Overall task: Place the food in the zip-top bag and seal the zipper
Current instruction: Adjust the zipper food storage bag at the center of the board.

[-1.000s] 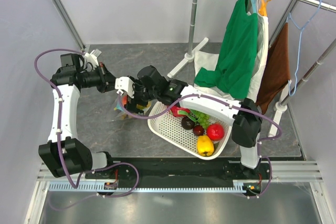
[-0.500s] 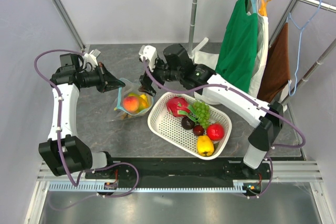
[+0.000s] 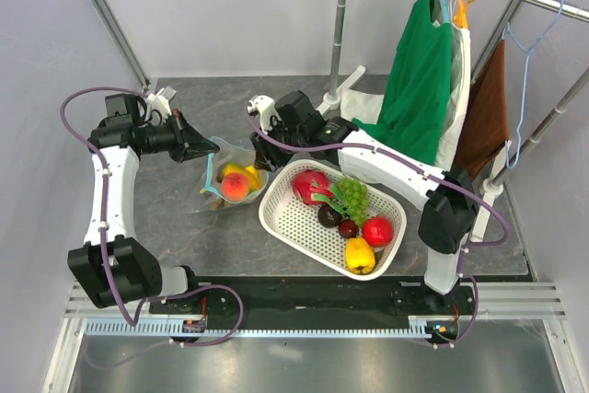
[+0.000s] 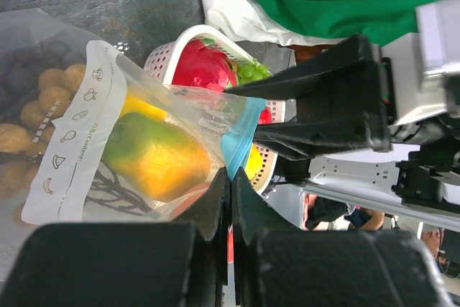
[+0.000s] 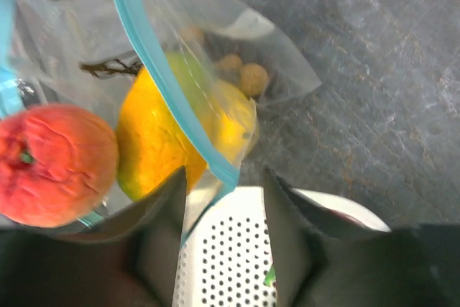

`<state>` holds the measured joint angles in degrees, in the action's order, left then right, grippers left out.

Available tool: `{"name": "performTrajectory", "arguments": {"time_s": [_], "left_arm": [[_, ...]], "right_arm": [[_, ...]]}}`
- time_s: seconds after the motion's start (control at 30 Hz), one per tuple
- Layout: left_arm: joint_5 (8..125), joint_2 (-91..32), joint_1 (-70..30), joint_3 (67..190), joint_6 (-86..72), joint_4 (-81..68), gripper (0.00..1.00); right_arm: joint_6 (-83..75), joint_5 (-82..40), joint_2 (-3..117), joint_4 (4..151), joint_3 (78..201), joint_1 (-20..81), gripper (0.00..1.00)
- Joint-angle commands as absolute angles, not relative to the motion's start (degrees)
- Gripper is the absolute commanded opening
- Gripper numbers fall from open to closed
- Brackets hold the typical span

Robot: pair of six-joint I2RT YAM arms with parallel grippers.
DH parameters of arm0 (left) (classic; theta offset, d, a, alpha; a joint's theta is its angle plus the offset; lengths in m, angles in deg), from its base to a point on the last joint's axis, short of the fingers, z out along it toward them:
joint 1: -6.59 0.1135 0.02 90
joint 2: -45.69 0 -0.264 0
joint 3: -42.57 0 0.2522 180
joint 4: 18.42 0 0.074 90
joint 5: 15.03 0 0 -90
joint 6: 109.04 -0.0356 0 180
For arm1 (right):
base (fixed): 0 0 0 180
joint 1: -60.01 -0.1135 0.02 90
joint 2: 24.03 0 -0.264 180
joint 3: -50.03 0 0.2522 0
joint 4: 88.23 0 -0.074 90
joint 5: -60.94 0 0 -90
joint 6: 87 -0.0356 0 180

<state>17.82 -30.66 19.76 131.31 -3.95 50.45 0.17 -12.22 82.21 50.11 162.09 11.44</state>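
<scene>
Table (image 3: 175, 227): grey stone look, pale walls (image 3: 230, 6) round us, clothes rail (image 3: 341, 25) behind.
Bag (image 4: 68, 156): just left of the basket (image 3: 276, 225), peach (image 3: 235, 187) and mango (image 5: 151, 141) inside.
Left gripper (image 4: 230, 177): clamped on the bag's rim.
Right gripper (image 5: 223, 185): fingers apart at the zipper (image 5: 154, 70).
Hidden: we can't make out the bag's whole zipper.

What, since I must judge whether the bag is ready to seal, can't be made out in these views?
Zipper: full length. Right wrist view cuts it at the top edge; in the left wrist view the left gripper covers the pinched end.
Dark fruit deep in the zip-top bag: left wrist view, blurred behind plastic, count unclear.
Right gripper: whether its open fingers touch the zipper; right wrist view too blurred.
</scene>
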Motion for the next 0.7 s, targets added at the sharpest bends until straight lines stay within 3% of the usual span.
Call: {"name": "performTrajectory", "arguments": {"time_s": [0.0,0.1,0.2,0.27,0.33,0.5,0.57,0.67], "left_arm": [[15.3,-30.6,20.3,132.4,-3.0,49.0,0.02],[16.6,-30.5,20.3,133.1,-5.1,50.3,0.03],[19.6,-30.9,20.4,135.2,-10.0,53.7,0.10],[22.3,-31.4,20.6,137.4,-15.2,56.0,0.24],[22.9,-32.7,20.7,140.6,-22.4,61.7,0.49],[20.9,-32.8,23.6,146.7,-38.7,74.2,0.78],[21.1,-33.2,24.0,148.4,-48.6,82.8,0.82],[25.8,-28.0,24.0,146.6,-54.9,83.5,0.83]], "right_arm": [[-4.5,-10.2,81.7,49.3,161.4,11.8,0.26],[-6.7,-6.2,81.0,50.1,162.1,12.3,0.00],[-11.2,-3.2,79.9,52.9,161.9,13.3,0.00],[-16.2,-1.4,79.9,54.0,162.2,14.0,0.00],[-20.3,-0.9,80.5,54.8,163.0,14.2,0.00],[-26.3,0.4,81.9,56.7,163.9,14.5,0.00],[-28.4,0.5,82.4,57.2,164.2,14.7,0.00],[-30.7,0.5,83.1,58.2,164.6,14.7,0.00]]}}
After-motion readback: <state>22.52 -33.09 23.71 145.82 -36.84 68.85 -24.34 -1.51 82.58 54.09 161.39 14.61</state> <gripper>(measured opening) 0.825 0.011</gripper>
